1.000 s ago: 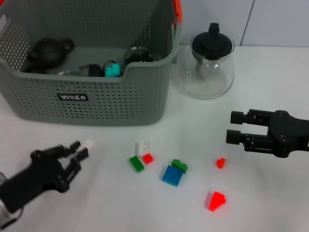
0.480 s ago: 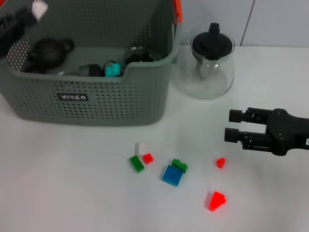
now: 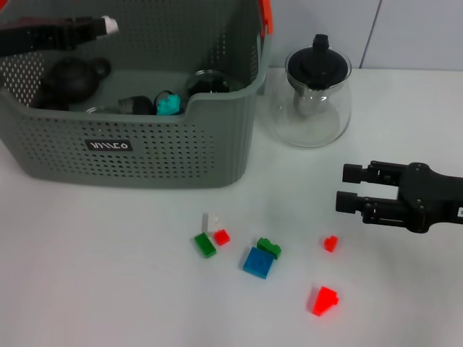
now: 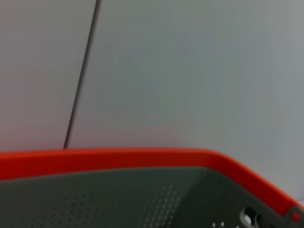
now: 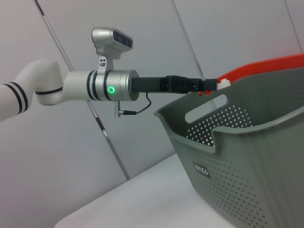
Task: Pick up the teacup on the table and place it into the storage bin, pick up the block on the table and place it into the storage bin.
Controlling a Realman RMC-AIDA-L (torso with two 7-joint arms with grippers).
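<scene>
In the upper left of the head view, the left gripper (image 3: 101, 27) reaches in over the storage bin (image 3: 145, 155), its fingers closed on a small white block (image 3: 109, 25) held above the bin's interior. The right wrist view shows the same arm stretched level over the bin's rim, the white block (image 5: 223, 82) at its tip. Inside the bin lie a dark round teapot (image 3: 71, 78), a teal piece (image 3: 169, 105) and a dark-rimmed glass cup (image 3: 210, 82). The right gripper (image 3: 351, 188) hangs at the right of the frame above the table (image 3: 108, 289), fingers parted and empty. In the lower centre lie loose blocks: a green block (image 3: 205, 244), a blue block (image 3: 257, 262) and a red wedge (image 3: 324, 300). A glass teapot (image 3: 312, 97) stands just right of the bin.
</scene>
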